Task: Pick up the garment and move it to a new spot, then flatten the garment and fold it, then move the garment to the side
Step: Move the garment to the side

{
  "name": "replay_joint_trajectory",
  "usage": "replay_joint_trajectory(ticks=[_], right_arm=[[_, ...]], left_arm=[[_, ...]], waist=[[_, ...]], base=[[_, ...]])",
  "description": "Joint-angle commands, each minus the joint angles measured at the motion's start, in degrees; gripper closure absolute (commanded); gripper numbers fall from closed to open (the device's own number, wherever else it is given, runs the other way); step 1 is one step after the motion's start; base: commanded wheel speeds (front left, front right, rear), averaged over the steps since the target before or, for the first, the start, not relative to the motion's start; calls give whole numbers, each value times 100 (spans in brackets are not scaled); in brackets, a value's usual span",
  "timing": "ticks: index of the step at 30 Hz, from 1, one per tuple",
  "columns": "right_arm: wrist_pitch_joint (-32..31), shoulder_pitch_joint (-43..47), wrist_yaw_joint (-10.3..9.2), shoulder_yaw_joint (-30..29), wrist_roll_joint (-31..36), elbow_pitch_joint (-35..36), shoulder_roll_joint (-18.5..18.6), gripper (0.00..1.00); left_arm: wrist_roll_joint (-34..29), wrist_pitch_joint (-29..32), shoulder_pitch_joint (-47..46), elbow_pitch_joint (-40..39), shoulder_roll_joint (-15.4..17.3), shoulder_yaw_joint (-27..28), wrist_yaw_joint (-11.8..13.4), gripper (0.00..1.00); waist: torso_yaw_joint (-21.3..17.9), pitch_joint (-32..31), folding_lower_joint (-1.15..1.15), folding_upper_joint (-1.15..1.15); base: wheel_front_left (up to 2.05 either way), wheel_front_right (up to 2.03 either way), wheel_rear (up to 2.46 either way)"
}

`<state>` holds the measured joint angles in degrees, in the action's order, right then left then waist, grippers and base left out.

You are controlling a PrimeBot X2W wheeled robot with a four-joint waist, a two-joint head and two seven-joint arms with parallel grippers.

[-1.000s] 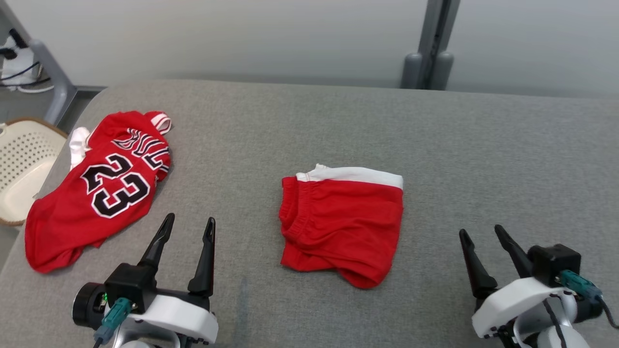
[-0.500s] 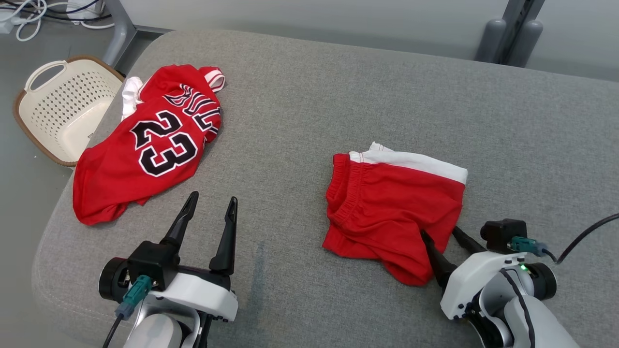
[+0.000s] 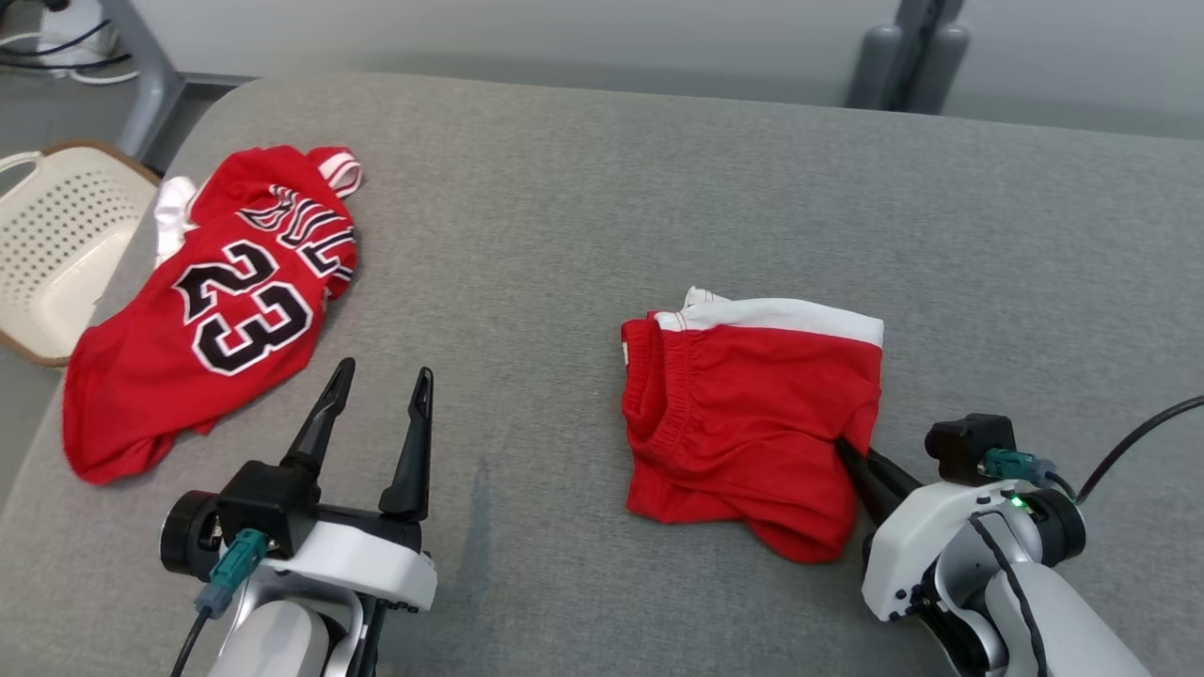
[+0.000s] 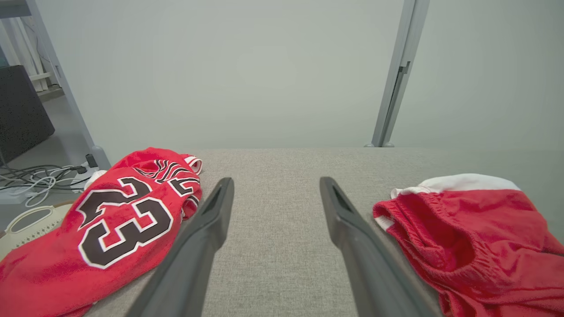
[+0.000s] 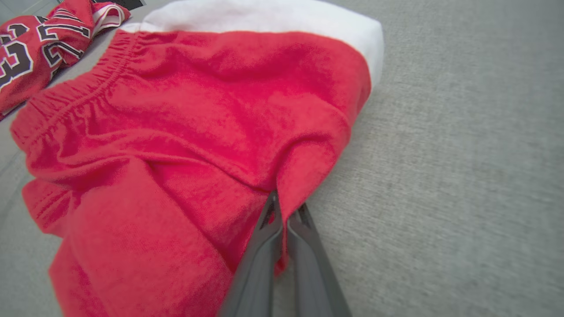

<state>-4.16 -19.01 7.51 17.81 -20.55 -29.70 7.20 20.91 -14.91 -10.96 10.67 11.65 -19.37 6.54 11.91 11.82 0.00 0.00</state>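
Lying on the grey fabric bench [image 3: 602, 207]: towards its left end a crumpled red jersey [image 3: 216, 310] numbered 23, and right of centre, well apart from it, the folded red shorts [image 3: 752, 414] with a white band along the far side. Beside the bench's left end, on the floor, a cream perforated basket [image 3: 66, 226]. Near the front, pointing forward between the two garments, the left claw [image 3: 387, 369], fingers spread and empty; at the shorts' near right edge, the right claw [image 5: 286, 207], closed, red cloth pinched between its fingers.
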Motion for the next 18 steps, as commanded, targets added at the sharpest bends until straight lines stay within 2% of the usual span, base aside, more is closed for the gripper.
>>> replay_joint_trajectory(ticks=[1,12,18], right_arm=[[28,54,-2,4,44,44,105,100],[166,-459,-2,440,56,422,833,100],[563,-1305,-2,417,-3,83,1215,100]], left_arm=[[-49,-32,-8,-44,33,30,-17,0],[-228,124,-186,-779,383,92,-7,0],[-418,407,-565,-1345,549,-19,-42,0]], waist=[[-299,-15,0,0],[-1925,414,0,0],[-2433,991,0,0]], base=[[0,0,0],[0,0,0],[0,0,0]])
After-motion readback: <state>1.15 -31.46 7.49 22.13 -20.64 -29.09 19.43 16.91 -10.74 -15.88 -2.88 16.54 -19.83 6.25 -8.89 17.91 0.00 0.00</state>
